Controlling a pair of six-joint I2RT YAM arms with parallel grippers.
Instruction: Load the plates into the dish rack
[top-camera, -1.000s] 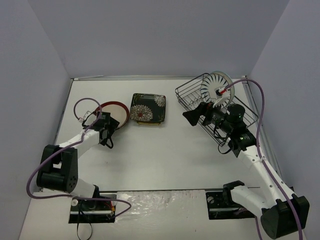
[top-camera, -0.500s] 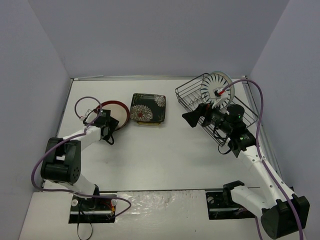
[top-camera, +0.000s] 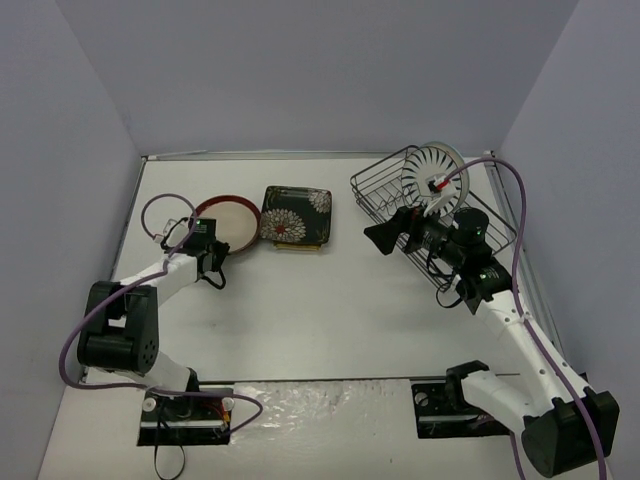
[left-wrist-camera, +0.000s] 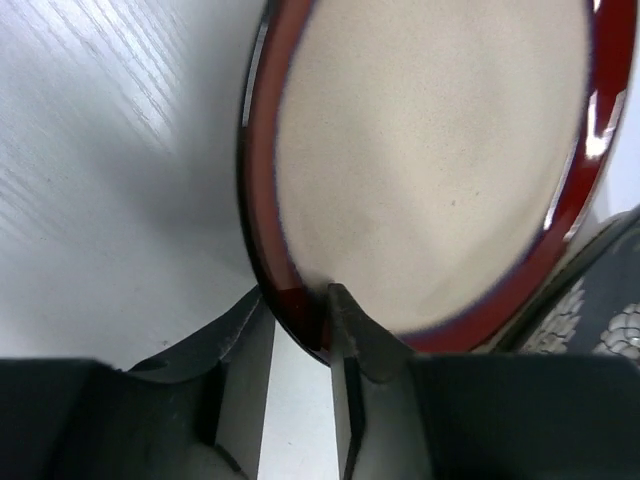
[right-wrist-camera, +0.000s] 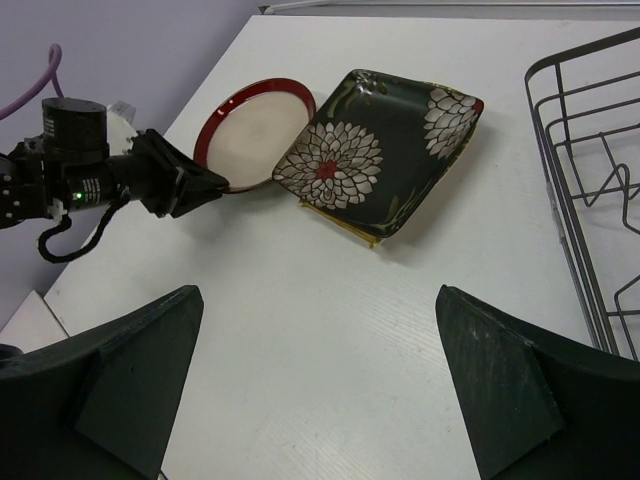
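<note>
Dish rack (top-camera: 385, 195) is sitting back right on the desk (top-camera: 320, 310), long axis running back-left to front-right. It is holding one plate: the black-striped white plate (top-camera: 432, 172), standing on edge at its far end.

Red-rimmed cream plate (left-wrist-camera: 430, 170) is lying back left, face upward. Left gripper (left-wrist-camera: 305, 310) is pinching its near-left rim, one jaw above and one below. Its right edge is meeting the black floral square plate (top-camera: 295, 215), which is lying flat, long axis left-right, over a yellow object (right-wrist-camera: 340, 225).

Right gripper (top-camera: 380, 236) is hovering beside the rack, jaws wide apart, holding nothing.
</note>
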